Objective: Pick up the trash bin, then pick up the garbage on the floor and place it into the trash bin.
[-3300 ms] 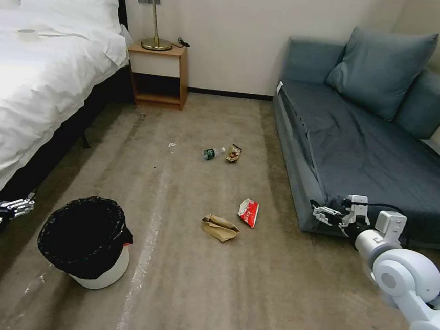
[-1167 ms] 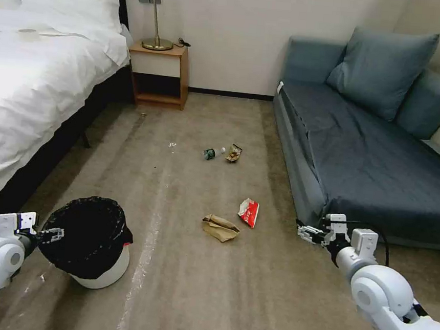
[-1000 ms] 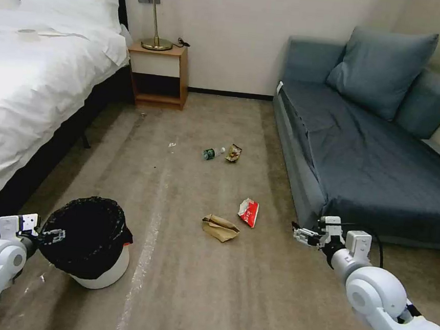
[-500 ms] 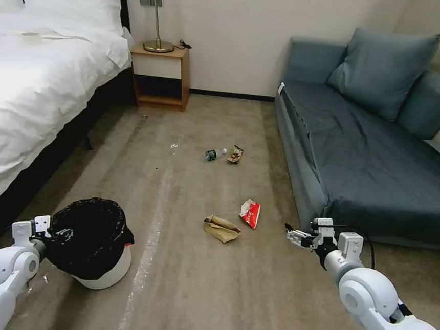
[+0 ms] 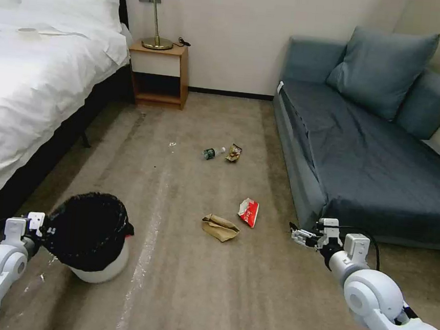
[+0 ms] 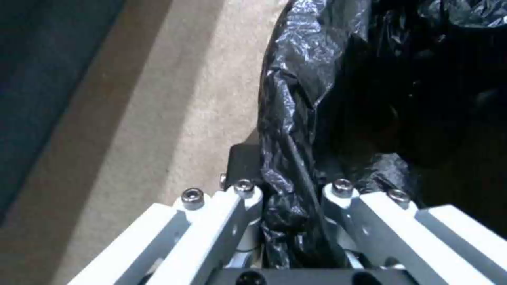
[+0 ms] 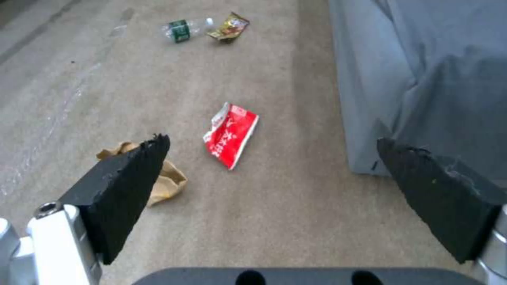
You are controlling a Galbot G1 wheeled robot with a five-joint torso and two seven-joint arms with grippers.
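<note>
Left claw (image 6: pixel 293 198) clamped on the bin (image 5: pixel 90 236) rim, near left on the floor by the bed (image 5: pixel 27 81). Light plastic, prob; bag slippery, so pinch rim thru it. Right claw (image 5: pixel 300 236) wide open, nr the sofa (image 5: pixel 365 147); red wrapper (image 7: pixel 231 135) ahead: thin, crinkly.

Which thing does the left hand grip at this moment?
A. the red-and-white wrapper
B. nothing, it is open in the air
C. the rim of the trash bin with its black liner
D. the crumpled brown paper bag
C. In the left wrist view the left hand is shut on the black-lined rim of the trash bin, while the right hand hangs open above the floor beside the sofa.
</note>
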